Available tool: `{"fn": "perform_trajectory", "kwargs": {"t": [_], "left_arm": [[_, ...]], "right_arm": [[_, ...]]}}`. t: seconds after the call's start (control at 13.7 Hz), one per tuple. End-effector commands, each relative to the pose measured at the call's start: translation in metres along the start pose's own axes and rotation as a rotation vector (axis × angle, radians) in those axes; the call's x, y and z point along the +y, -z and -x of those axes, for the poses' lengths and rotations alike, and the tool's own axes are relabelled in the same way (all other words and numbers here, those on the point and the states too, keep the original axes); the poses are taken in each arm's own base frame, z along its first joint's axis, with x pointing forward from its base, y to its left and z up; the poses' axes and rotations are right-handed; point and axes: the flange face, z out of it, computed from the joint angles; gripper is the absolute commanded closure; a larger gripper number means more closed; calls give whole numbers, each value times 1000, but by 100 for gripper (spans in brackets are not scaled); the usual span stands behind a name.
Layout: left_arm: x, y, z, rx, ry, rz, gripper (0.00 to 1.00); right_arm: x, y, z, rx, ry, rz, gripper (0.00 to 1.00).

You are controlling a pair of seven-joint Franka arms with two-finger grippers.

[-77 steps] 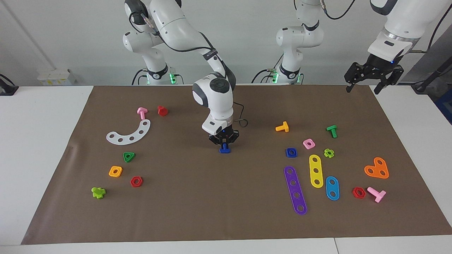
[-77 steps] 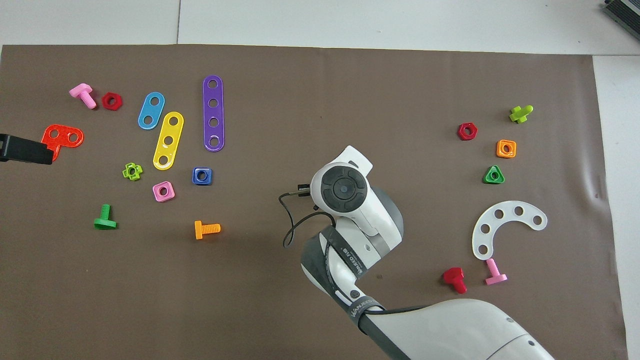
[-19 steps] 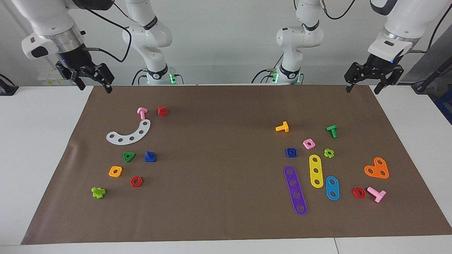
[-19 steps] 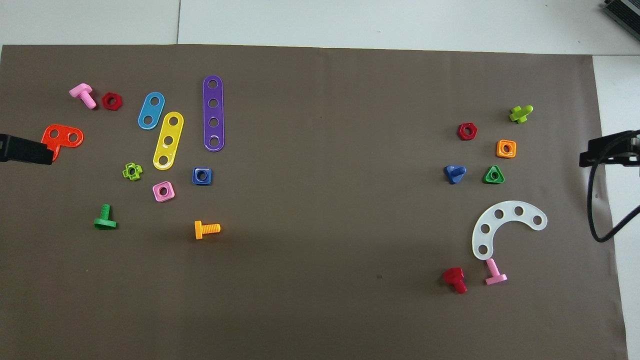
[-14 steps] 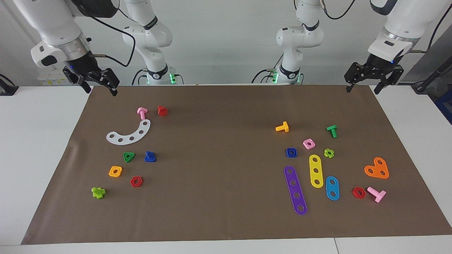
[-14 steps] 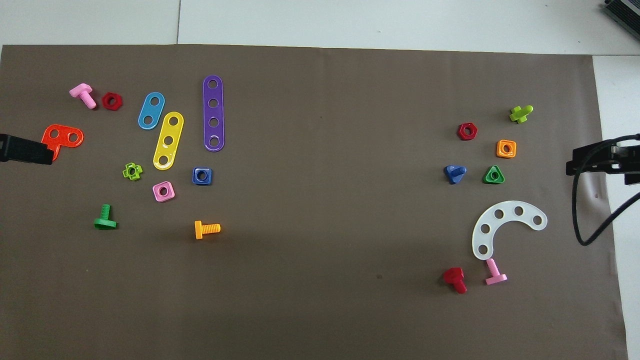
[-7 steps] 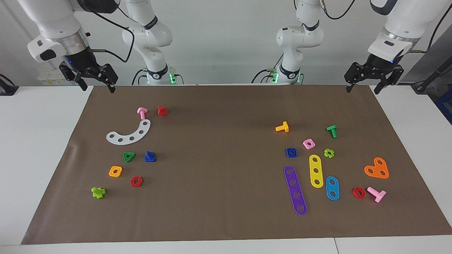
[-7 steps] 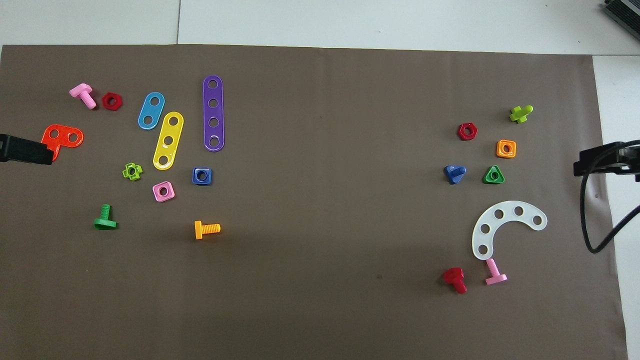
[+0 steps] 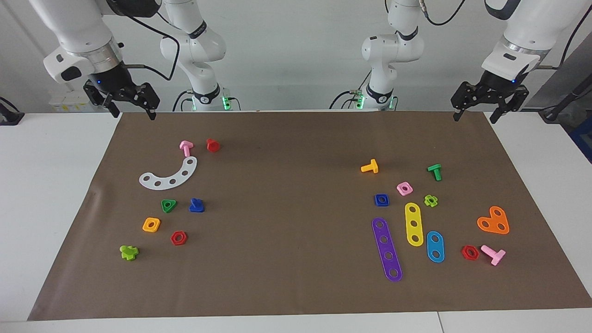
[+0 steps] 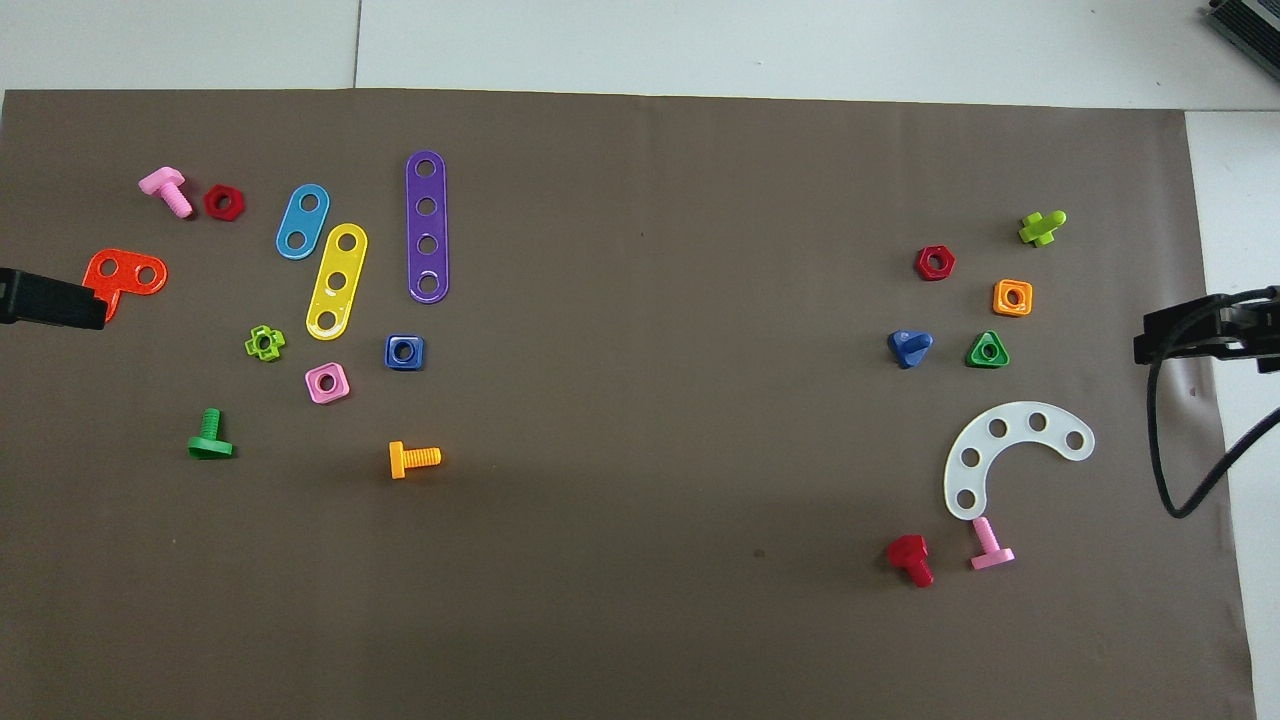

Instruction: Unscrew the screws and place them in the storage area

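Note:
The dark-blue bolt (image 9: 196,206) stands on its head on the brown mat, beside the green triangle nut (image 9: 169,205); it also shows in the overhead view (image 10: 910,347). Around it lie the white curved strip (image 9: 169,175), the orange square nut (image 9: 151,225) and the red hexagon nut (image 9: 178,238). My right gripper (image 9: 132,114) is open and empty, raised over the mat's side edge at the right arm's end, well apart from the bolt. My left gripper (image 9: 474,118) is open and empty, waiting over the mat's side edge at the left arm's end.
A pink bolt (image 9: 186,148) and a red bolt (image 9: 212,144) lie nearer to the robots than the white strip. Toward the left arm's end lie a blue square nut (image 9: 381,200), purple (image 9: 387,249), yellow (image 9: 414,224) and blue (image 9: 435,246) strips, an orange plate (image 9: 494,221) and several bolts and nuts.
The right gripper carried the blue bolt from the mat's middle to beside the green triangle nut, let go and rose to the mat's side edge, where it shifts slightly. The left arm has not moved.

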Motion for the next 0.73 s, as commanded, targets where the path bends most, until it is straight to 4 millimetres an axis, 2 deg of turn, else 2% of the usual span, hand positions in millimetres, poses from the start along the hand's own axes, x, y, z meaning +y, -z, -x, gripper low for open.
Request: {"fn": "perform_trajectory", "kwargs": {"t": [0.0, 0.51, 0.59, 0.66], "left_arm": [[-1, 1, 10, -3, -5, 19, 0], [-1, 0, 11, -9, -6, 20, 0], [1, -7, 17, -48, -4, 27, 0], [4, -5, 21, -57, -11, 29, 0]], "right_arm": [[3, -2, 7, 4, 19, 20, 0], [2, -2, 8, -6, 14, 5, 0], [3, -2, 8, -6, 12, 5, 0], [4, -1, 8, -4, 11, 5, 0]]}}
